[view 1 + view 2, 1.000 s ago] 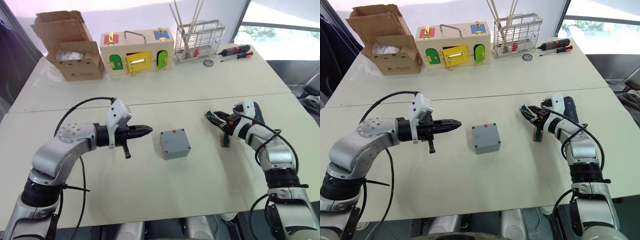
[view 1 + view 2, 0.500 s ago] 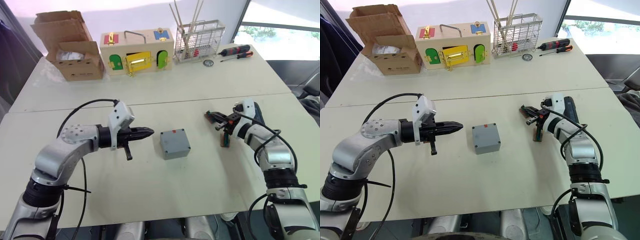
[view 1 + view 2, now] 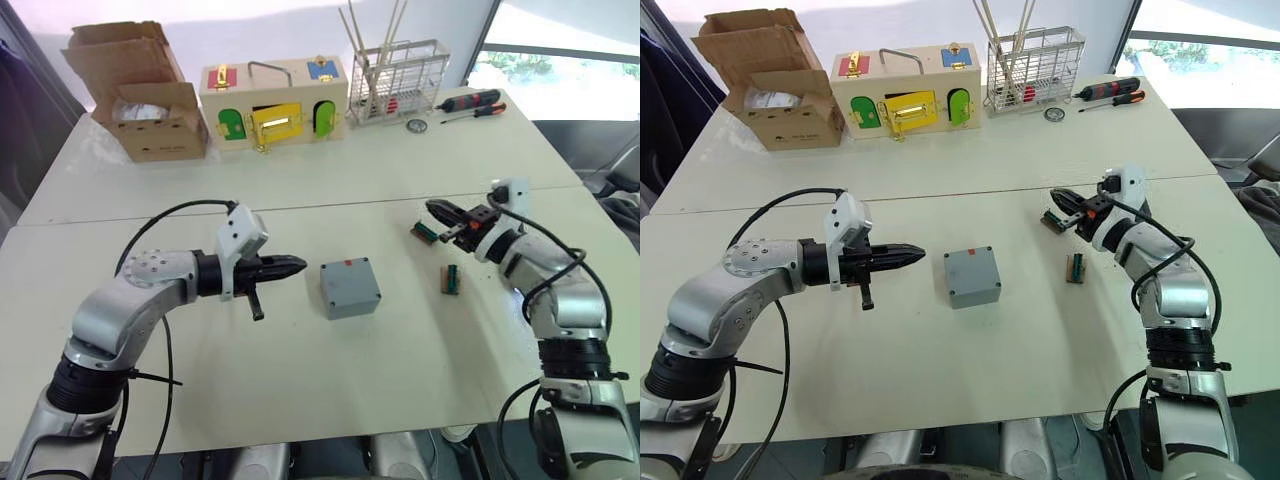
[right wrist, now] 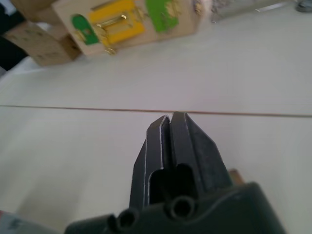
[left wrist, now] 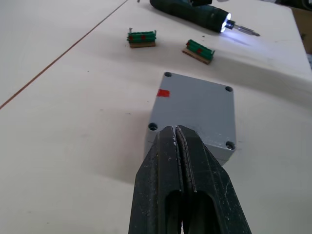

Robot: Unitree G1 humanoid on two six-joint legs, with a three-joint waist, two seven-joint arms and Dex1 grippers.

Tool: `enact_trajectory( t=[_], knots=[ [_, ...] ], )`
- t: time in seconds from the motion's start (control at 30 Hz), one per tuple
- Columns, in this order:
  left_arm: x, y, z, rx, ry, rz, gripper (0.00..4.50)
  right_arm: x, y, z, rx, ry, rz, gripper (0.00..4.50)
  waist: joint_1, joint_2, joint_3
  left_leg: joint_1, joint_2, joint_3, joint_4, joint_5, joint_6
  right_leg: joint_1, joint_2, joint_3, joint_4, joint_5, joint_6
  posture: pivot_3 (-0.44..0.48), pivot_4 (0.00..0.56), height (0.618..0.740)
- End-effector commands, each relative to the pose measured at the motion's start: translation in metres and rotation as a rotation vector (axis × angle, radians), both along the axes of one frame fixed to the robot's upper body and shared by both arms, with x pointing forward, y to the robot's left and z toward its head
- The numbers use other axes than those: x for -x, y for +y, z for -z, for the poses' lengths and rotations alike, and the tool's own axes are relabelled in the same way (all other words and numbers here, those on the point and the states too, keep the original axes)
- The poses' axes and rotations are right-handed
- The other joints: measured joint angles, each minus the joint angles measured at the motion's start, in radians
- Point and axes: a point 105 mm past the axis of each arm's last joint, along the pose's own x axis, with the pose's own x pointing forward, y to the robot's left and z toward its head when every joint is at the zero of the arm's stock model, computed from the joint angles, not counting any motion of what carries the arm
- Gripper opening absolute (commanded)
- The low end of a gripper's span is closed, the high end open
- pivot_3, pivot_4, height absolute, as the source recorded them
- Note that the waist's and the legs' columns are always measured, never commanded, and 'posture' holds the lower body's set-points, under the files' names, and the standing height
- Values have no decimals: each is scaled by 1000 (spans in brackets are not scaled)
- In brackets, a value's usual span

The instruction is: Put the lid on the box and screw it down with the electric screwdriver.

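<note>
The grey box (image 3: 352,300) stands mid-table with the lid (image 5: 197,105) lying flush on top, a hole in each corner and a red mark (image 5: 164,92) at one edge. My left gripper (image 3: 299,265) is shut and empty. It hovers just left of the box and points at it, a short gap away. The electric screwdriver (image 5: 190,10) lies on the table beyond the box, its tip lit and its bit (image 5: 245,30) showing. My right gripper (image 3: 433,208) is shut on nothing, raised above the table right of the box.
Two small green terminal blocks (image 3: 423,232) (image 3: 451,279) lie right of the box, below the right gripper. At the back stand a cardboard box (image 3: 145,100), a wooden box with coloured doors (image 3: 275,100), a wire basket (image 3: 398,80) and two hand screwdrivers (image 3: 470,102).
My right gripper has lifted away from the green blocks. The left gripper held still.
</note>
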Motion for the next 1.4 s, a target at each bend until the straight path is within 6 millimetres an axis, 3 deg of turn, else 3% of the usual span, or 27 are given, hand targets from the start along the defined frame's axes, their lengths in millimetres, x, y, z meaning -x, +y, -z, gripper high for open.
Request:
enact_trajectory(
  t=[0.03, 0.13, 0.37, 0.97, 1.33, 1.4],
  knots=[
    [13, 5, -5, -24, -3, 40, 0, 33, 34, -5, 6, 26, -209, 14, 0, 0, 0, 0, 0, 0, 0, 0, 0, 0, 0, 0, 0, 0, 0, 0, 150, 739],
    [19, 10, -3, -42, 15, 42, 0, 46, 50, 4, 18, 71, -281, 14, 0, 0, 0, 0, 0, 0, 1, 0, 1, 0, 0, 0, 0, 0, 0, 0, 150, 739],
    [22, 10, -1, -42, 25, 24, 0, 43, 60, 17, -8, 103, -277, 14, 2, 0, 0, 0, 0, 0, 1, 0, 0, 1, 0, 0, 0, 0, 0, 0, 150, 739],
    [20, 8, 3, -39, 25, 2, 0, 31, 63, 29, 2, 123, -275, 14, 2, 0, 0, 0, 0, 0, 1, 0, 0, 0, 0, 0, 0, 0, 0, 0, 150, 739],
    [20, 8, 3, -36, 24, 1, 0, 36, 63, 38, 53, 154, -298, 14, 1, 0, 0, 0, 0, 0, 1, 0, 0, 0, 0, 0, 0, 0, 0, 0, 150, 739],
    [20, 7, 1, -35, 19, 7, 0, 37, 61, 41, 87, 158, -295, 884, 2, 0, 0, 0, 0, 0, 1, 0, 0, 0, 0, 0, 0, 0, 0, 0, 150, 739]
  ],
)
